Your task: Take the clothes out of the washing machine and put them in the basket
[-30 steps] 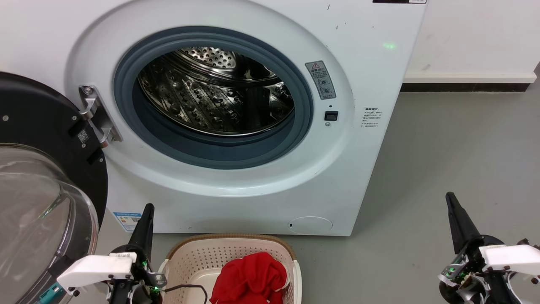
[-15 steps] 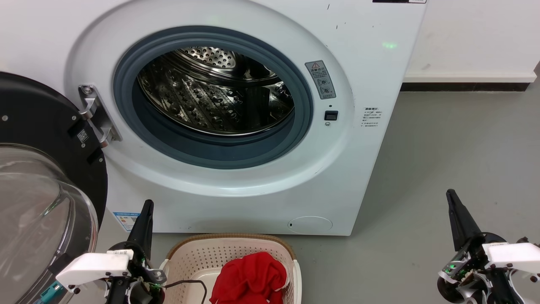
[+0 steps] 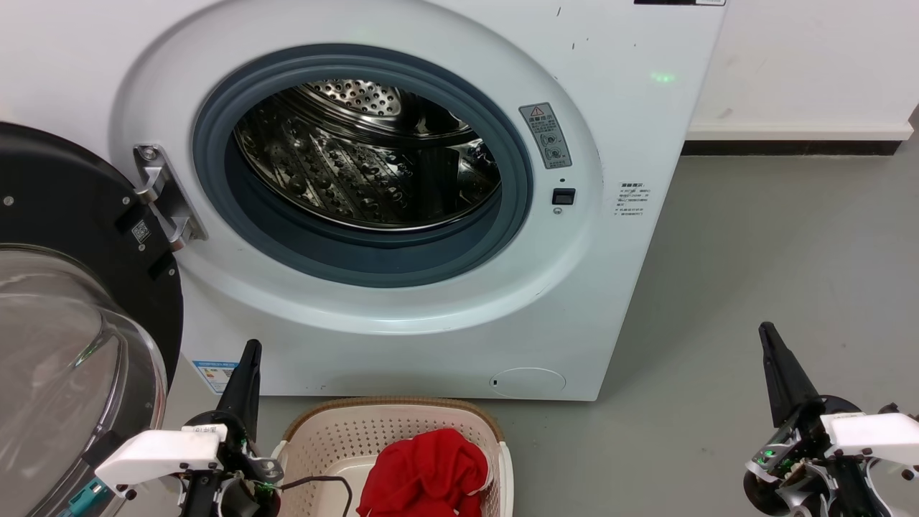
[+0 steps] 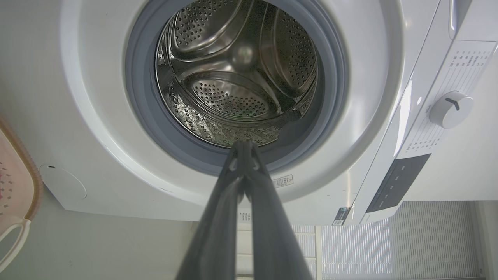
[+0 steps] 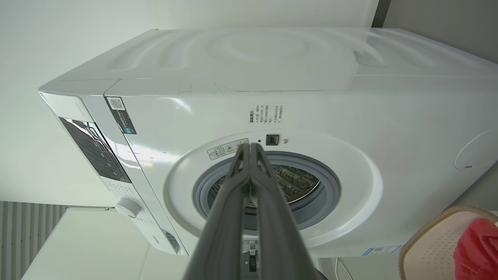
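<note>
Finish: drum [image 3: 359, 165] glossy perforated steel; washing machine [image 3: 632, 108] casing smooth glossy white; basket [image 3: 344, 438] matt perforated plastic; clothes [image 3: 423, 470] soft cloth.

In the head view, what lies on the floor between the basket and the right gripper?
Nothing: in the head view that stretch of grey floor is bare, from the basket across to the right gripper.

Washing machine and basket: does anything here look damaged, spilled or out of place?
Nothing serious. The washing machine has a few small dark marks on its front, above right of the porthole. The door stands open, the drum looks empty, and the clothes lie in the basket.
</note>
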You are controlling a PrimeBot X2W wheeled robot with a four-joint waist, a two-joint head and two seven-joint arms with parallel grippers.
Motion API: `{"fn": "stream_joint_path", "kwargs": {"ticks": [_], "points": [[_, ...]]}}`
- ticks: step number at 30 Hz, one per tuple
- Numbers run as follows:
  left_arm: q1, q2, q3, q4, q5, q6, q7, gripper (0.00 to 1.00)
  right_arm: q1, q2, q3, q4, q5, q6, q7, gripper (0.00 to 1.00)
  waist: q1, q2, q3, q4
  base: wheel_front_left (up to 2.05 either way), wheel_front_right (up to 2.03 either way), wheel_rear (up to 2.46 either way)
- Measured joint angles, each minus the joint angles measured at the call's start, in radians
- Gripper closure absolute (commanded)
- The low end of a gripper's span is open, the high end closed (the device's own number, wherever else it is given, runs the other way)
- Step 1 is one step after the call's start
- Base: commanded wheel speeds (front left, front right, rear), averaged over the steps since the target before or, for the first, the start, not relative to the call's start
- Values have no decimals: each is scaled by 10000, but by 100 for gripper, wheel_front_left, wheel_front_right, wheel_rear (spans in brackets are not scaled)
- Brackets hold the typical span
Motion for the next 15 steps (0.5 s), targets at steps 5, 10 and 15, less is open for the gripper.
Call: {"fn": "stream_joint_path", "kwargs": {"ticks": [5,10,15], "points": [[0,0,0,0,0,0,0,100,-1,12,-13,2,-2,0,13,100,0,0,0,0,0,0,0],[0,0,0,0,2,0,0,100,-2,21,-27,2,-4,0,33,100,0,0,0,0,0,0,0],[0,0,0,0,2,0,0,100,-5,33,-42,4,-31,0,42,100,0,0,0,0,0,0,0]]}}
